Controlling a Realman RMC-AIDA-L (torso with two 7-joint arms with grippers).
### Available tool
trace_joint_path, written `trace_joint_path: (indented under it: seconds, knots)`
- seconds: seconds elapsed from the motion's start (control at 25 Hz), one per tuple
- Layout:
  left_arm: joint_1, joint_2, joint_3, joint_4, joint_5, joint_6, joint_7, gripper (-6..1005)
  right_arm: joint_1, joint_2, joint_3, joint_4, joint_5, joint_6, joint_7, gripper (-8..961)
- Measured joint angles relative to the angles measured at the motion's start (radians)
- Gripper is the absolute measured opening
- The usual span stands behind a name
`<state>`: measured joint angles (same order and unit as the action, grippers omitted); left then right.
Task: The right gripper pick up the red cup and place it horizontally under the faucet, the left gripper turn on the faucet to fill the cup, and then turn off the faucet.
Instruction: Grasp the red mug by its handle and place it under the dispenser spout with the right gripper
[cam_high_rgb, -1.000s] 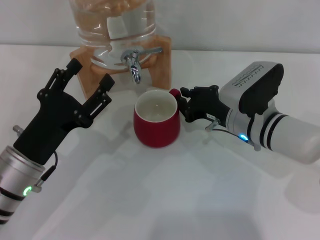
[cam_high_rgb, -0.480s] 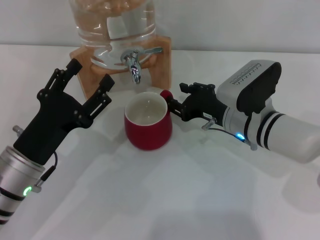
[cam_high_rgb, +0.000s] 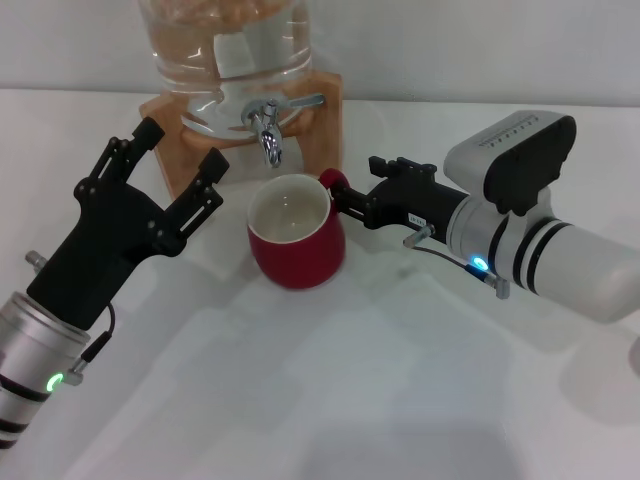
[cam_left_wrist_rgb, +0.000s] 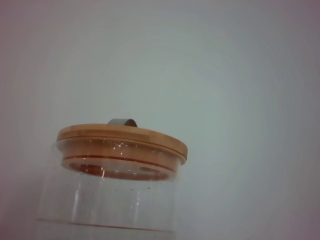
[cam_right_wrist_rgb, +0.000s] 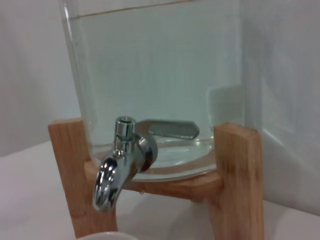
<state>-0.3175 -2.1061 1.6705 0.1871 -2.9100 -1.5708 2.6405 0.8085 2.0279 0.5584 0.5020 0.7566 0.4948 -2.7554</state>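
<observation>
Count: one red cup (cam_high_rgb: 296, 240), one faucet (cam_high_rgb: 266, 125), one glass jar (cam_high_rgb: 225, 60) in one wooden stand (cam_high_rgb: 325, 130), two grippers.
Red cup, place: on the white table (cam_high_rgb: 330, 400), just in front of the wooden stand, a little to the right of the spout's tip and nearer the camera in the head view. Only a sliver of its white rim (cam_right_wrist_rgb: 107, 236) shows in the right wrist view, below the spout.
Red cup, axis: upright, mouth up, white inside showing; long axis vertical. Loop handle points toward the robot's right and slightly to the rear.
Right gripper (cam_high_rgb: 345, 200): reaches in from the right, low over the table, fingers part open at the cup's handle. Blue light on the arm behind it.
Left gripper (cam_high_rgb: 180, 160): left of the cup, beside the stand's left post, pointing up and toward the jar; fingers spread wide, holding nothing, touching nothing. Green light low on the arm.
Faucet: spout points down; thin lever (cam_right_wrist_rgb: 172, 129) lies sideways toward the robot's right.
Jar: clear, water (cam_right_wrist_rgb: 160, 70) inside, level near the top of the right wrist view; wooden lid (cam_left_wrist_rgb: 121, 141) shows in the left wrist view.
</observation>
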Motion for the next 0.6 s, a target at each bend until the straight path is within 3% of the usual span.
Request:
trace_joint_path:
  seconds: [0.6]
  knots:
    - [0.0,0.0,0.0,0.0,0.0,0.0,-0.002,862,-0.006,0.0,-0.004,0.027,0.0,-0.012,0.002,645]
